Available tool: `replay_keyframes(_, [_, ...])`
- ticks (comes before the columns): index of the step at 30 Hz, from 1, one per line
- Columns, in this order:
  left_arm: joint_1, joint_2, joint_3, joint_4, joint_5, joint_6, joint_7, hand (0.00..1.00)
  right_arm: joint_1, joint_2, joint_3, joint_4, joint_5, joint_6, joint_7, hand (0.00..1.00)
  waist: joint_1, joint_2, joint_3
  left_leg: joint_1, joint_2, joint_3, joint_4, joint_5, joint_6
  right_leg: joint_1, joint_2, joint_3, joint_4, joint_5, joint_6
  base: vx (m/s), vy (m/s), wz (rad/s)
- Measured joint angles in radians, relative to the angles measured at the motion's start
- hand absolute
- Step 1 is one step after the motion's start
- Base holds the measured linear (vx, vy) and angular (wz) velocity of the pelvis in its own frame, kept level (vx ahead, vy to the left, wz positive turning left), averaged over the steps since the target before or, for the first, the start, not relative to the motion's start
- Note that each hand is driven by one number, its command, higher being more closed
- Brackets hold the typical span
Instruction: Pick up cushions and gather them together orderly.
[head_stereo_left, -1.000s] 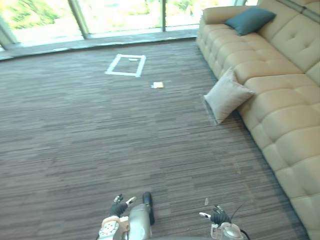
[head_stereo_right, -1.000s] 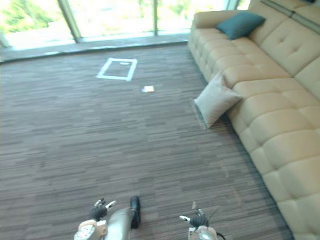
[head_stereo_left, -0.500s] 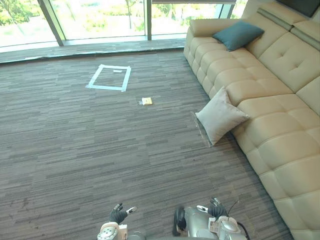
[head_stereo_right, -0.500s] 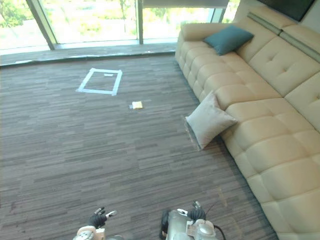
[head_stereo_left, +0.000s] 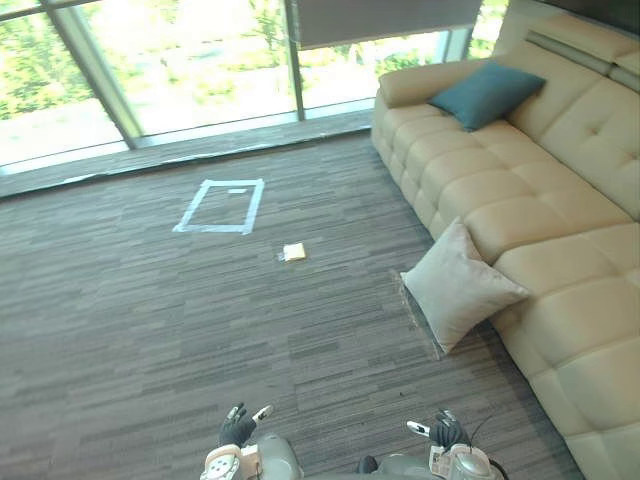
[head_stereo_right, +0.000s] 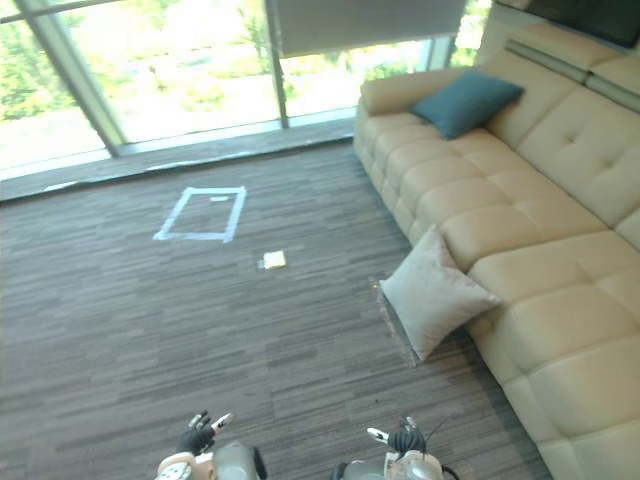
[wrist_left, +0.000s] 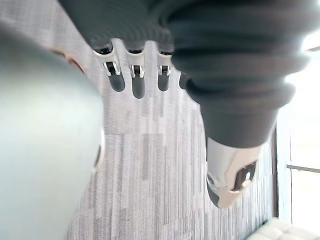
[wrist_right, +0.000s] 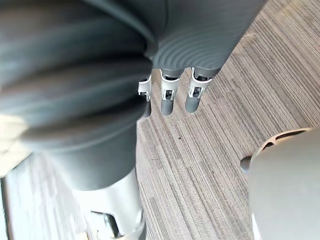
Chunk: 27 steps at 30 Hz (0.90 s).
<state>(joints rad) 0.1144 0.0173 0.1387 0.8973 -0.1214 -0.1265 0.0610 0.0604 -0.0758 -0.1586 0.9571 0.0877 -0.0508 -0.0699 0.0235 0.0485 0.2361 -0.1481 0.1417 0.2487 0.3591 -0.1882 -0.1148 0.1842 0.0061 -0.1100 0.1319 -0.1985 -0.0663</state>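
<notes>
Hands come first, down at the near edge: the left hand (head_stereo_left: 238, 430) and the right hand (head_stereo_left: 440, 432), both low over the floor (head_stereo_left: 200, 330). Each hand is loose, with its fingers apart, and it holds nothing. In the left wrist view the fingers (wrist_left: 136, 82) point mostly down toward the floor. The right wrist view shows the same for the right hand's fingers (wrist_right: 167, 100).

Farther out, on the right, a grey cushion (head_stereo_left: 460, 290) sits on the floor. It stands up on its edge and leans on the front of the sofa (head_stereo_left: 560, 230). It is well away from both hands. The sofa is tan and long, and it runs up the right side to the far end of the room.

Out in the middle of the floor lies a small yellow thing (head_stereo_left: 294, 252), apart from the grey cushion. Just past it is a box shape made of white tape (head_stereo_left: 220, 206), stuck flat on the floor.

At the far end of the sofa a blue cushion (head_stereo_left: 487, 92) lies on the seat, by the sofa's arm. The two cushions are well apart. Behind it all are big windows (head_stereo_left: 200, 70).
</notes>
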Motion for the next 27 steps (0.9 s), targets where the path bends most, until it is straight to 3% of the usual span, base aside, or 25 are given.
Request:
replay_keyframes(1, [0.0, -0.002, -0.001, 0.001, -0.002, -0.001, 0.001, 0.0, 0.003, -0.001, 0.002, 0.004, 0.0, 0.0, -0.008, 0.0, 0.007, 0.0, 0.001, 0.004, -0.037, -0.076, -0.154, 0.088, -0.016, 0.031, -0.003, 0.041, -0.011, -0.017, 0.024, 0.55, 0.299, -1.22])
replay_keyframes(2, [-0.001, -0.001, -0.002, 0.001, -0.002, -0.006, 0.001, 0.0, 0.012, 0.0, 0.011, 0.004, -0.001, 0.0, -0.011, 0.0, 0.025, -0.005, -0.005, 0.024, -0.048, -0.1, -0.174, 0.191, 0.0, 0.055, -0.006, 0.088, -0.018, -0.034, 0.051, 0.4, 0.224, -0.98])
replay_keyframes(3, [-0.001, 0.0, -0.002, 0.002, -0.002, -0.006, 0.001, 0.0, 0.012, -0.001, 0.013, 0.005, -0.001, 0.0, -0.012, 0.0, 0.027, -0.007, -0.006, 0.028, -0.05, -0.101, -0.176, 0.212, 0.011, 0.059, -0.007, 0.097, -0.02, -0.036, 0.054, 0.53, 0.286, -0.83])
replay_keyframes(4, [-0.004, 0.016, -0.005, 0.002, -0.003, -0.011, 0.001, 0.0, 0.018, 0.023, 0.017, 0.009, -0.001, 0.0, -0.013, 0.0, 0.029, -0.037, -0.019, 0.024, -0.071, -0.078, -0.148, 0.207, 0.068, 0.067, -0.037, 0.124, -0.023, -0.048, 0.074, 0.43, 0.197, -0.43])
replay_keyframes(5, [-0.007, 0.026, -0.011, 0.002, -0.002, -0.012, 0.0, 0.0, 0.018, 0.032, 0.016, 0.008, -0.004, -0.002, -0.012, 0.0, 0.027, -0.051, -0.021, 0.021, -0.075, -0.065, -0.13, 0.191, 0.083, 0.065, -0.049, 0.127, -0.019, -0.047, 0.076, 0.7, 0.296, -0.53])
replay_keyframes(6, [-0.017, 0.044, -0.023, 0.013, -0.005, -0.012, -0.004, 0.0, 0.025, 0.044, 0.017, 0.004, -0.006, -0.001, -0.012, 0.0, 0.028, -0.072, -0.024, 0.018, -0.084, -0.036, -0.066, 0.116, 0.112, 0.046, -0.07, 0.142, 0.048, -0.048, 0.084, 0.38, 0.133, -0.25])
replay_keyframes(7, [-0.018, 0.044, -0.023, 0.014, -0.005, -0.012, -0.004, 0.0, 0.025, 0.044, 0.017, 0.004, -0.007, -0.001, -0.012, 0.0, 0.028, -0.072, -0.024, 0.019, -0.085, -0.036, -0.065, 0.116, 0.112, 0.045, -0.071, 0.143, 0.049, -0.048, 0.085, 0.5, 0.198, -0.35])
replay_keyframes(8, [-0.027, 0.045, -0.027, 0.031, -0.005, -0.011, -0.002, 0.0, 0.023, 0.042, 0.017, 0.003, -0.008, -0.001, -0.011, 0.0, 0.029, -0.073, -0.024, 0.053, -0.089, -0.01, -0.071, 0.086, 0.12, -0.004, -0.077, 0.157, 0.182, -0.061, 0.107, 0.35, 0.159, -0.46])
replay_keyframes(10, [-0.028, 0.049, -0.044, 0.046, -0.005, -0.01, -0.001, 0.0, 0.016, 0.034, 0.018, 0.003, -0.008, -0.005, -0.01, 0.0, 0.03, -0.071, -0.022, 0.155, -0.103, 0.043, -0.141, 0.064, 0.133, -0.134, -0.108, 0.148, 0.499, -0.052, 0.194, 0.35, 0.169, -0.62])
replay_keyframes(11, [-0.029, 0.05, -0.049, 0.049, -0.005, -0.009, 0.001, 0.0, 0.015, 0.031, 0.018, 0.002, -0.008, -0.01, -0.01, 0.0, 0.028, -0.07, -0.021, 0.192, -0.107, 0.058, -0.163, 0.06, 0.134, -0.165, -0.127, 0.122, 0.576, -0.062, 0.197, 0.23, 0.115, -0.64])
replay_keyframes(13, [-0.027, 0.057, -0.073, 0.071, -0.006, 0.002, 0.003, 0.0, 0.001, 0.02, 0.038, 0.0, -0.01, -0.018, -0.009, 0.0, 0.012, -0.055, -0.019, 0.327, -0.107, 0.122, -0.264, 0.057, 0.132, -0.258, -0.201, -0.06, 0.677, -0.109, 0.131, 0.27, 0.124, -0.76])
replay_keyframes(17, [-0.028, 0.066, -0.085, 0.084, -0.008, 0.005, 0.001, 0.0, -0.02, 0.018, 0.054, 0.002, -0.01, -0.018, -0.008, 0.0, -0.002, -0.062, -0.021, 0.362, -0.069, 0.182, -0.287, 0.042, 0.106, -0.361, -0.21, -0.232, 0.468, -0.1, 0.117, 0.24, -0.031, -0.47])
replay_keyframes(19, [-0.03, 0.07, -0.086, 0.092, -0.008, 0.005, -0.001, 0.0, -0.026, 0.017, 0.055, 0.0, -0.01, -0.018, -0.008, 0.0, -0.014, -0.067, -0.019, 0.377, -0.064, 0.202, -0.286, 0.04, 0.104, -0.377, -0.194, -0.267, 0.246, 0.044, 0.091, 0.28, -0.155, -0.38])
replay_keyframes(20, [-0.04, 0.068, -0.079, 0.107, -0.004, 0.006, 0.0, 0.0, -0.024, 0.013, 0.05, 0.0, -0.008, -0.02, -0.004, 0.0, -0.025, -0.068, -0.009, 0.419, -0.073, 0.181, -0.285, 0.007, 0.045, -0.354, -0.178, -0.242, 0.17, 0.195, 0.028, 0.26, -0.163, -0.3])
replay_keyframes(21, [-0.042, 0.066, -0.079, 0.109, -0.003, 0.006, 0.0, 0.0, -0.025, 0.012, 0.05, 0.0, -0.008, -0.021, -0.004, 0.0, -0.025, -0.062, -0.008, 0.423, -0.07, 0.181, -0.286, 0.006, 0.043, -0.354, -0.174, -0.242, 0.172, 0.196, 0.029, 0.32, -0.211, -0.41])
replay_keyframes(23, [-0.046, 0.029, -0.081, 0.118, 0.023, 0.005, -0.005, 0.0, -0.028, -0.01, 0.032, -0.007, -0.009, -0.023, -0.002, 0.0, -0.025, -0.006, -0.012, 0.429, -0.028, 0.175, -0.272, -0.009, 0.019, -0.362, -0.133, -0.232, 0.196, 0.127, 0.031, 0.2, -0.146, -0.33])
replay_keyframes(24, [-0.046, 0.021, -0.081, 0.119, 0.027, 0.006, -0.005, 0.0, -0.029, -0.009, 0.022, -0.008, -0.009, -0.025, -0.002, 0.0, -0.03, -0.003, -0.012, 0.428, -0.019, 0.169, -0.248, -0.014, 0.011, -0.362, -0.129, -0.233, 0.205, 0.111, 0.027, 0.19, -0.21, -0.03])
replay_keyframes(26, [-0.049, 0.026, -0.066, 0.101, 0.041, 0.006, -0.009, 0.0, -0.012, -0.001, 0.004, -0.026, -0.008, -0.02, 0.001, 0.0, -0.031, -0.024, 0.0, 0.317, 0.057, 0.111, 0.083, -0.019, -0.003, -0.301, -0.119, -0.249, 0.198, 0.067, 0.019, 0.17, -0.272, 0.15])
replay_keyframes(27, [-0.045, 0.026, -0.056, 0.096, 0.039, 0.007, -0.008, 0.0, -0.004, 0.0, 0.005, -0.035, -0.008, -0.017, 0.002, 0.0, -0.029, -0.021, 0.001, 0.283, 0.084, 0.093, 0.173, -0.008, -0.012, -0.279, -0.108, -0.252, 0.188, 0.064, 0.018, 0.15, -0.213, 0.1])
